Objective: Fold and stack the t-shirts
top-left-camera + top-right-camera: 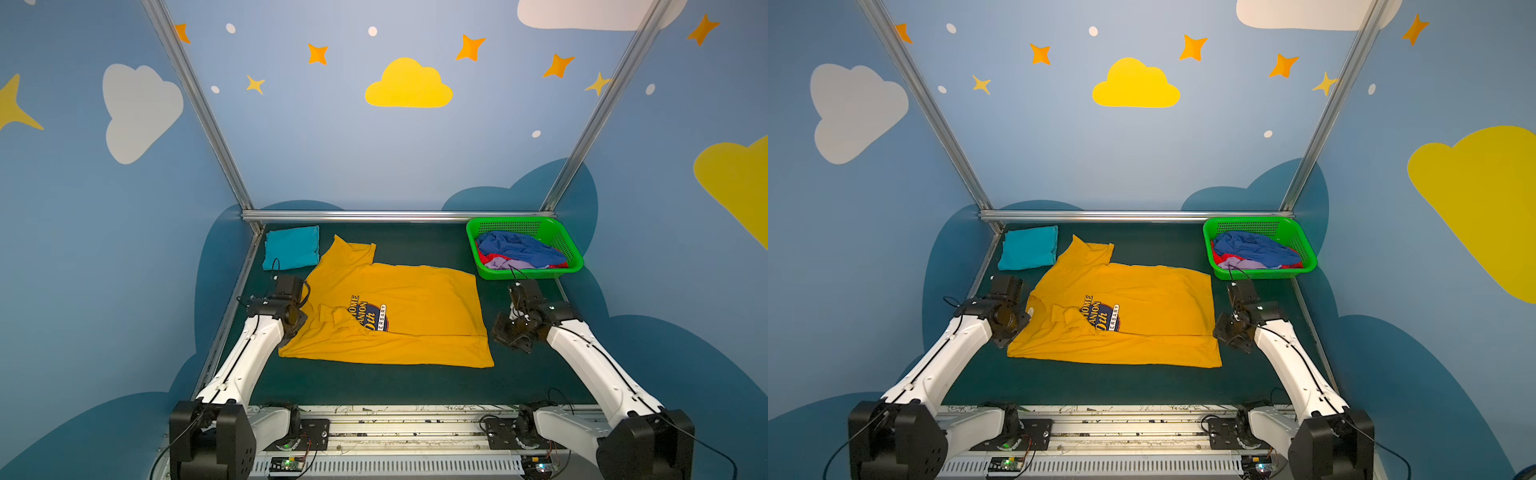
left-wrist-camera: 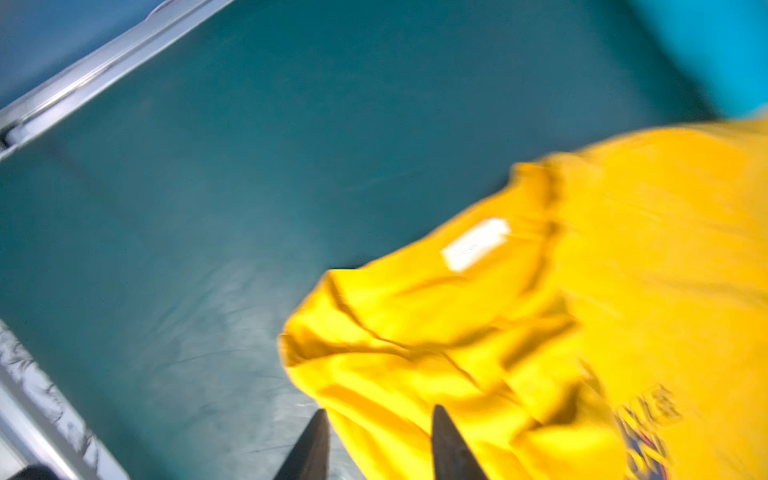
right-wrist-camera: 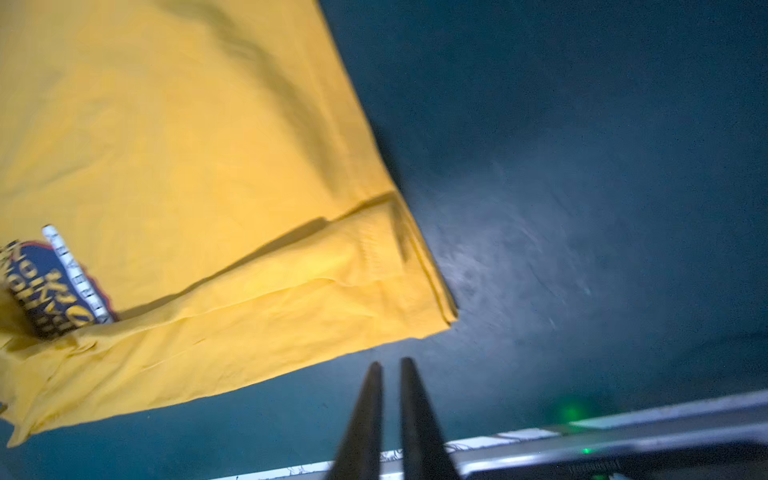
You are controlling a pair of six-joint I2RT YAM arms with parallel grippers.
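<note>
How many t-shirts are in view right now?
5: teal one folded at the far left corner; yellow one spread mid-table; blue, red and lavender ones heaped in the green basket, where more may be hidden.

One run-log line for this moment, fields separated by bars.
yellow t-shirt: partly folded | teal t-shirt: folded | basket: shirts inside | left gripper: open | right gripper: shut, empty

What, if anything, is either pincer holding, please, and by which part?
Nothing, apparently: the left pincer stands open over the yellow t-shirt; the right pincer is shut, empty.
</note>
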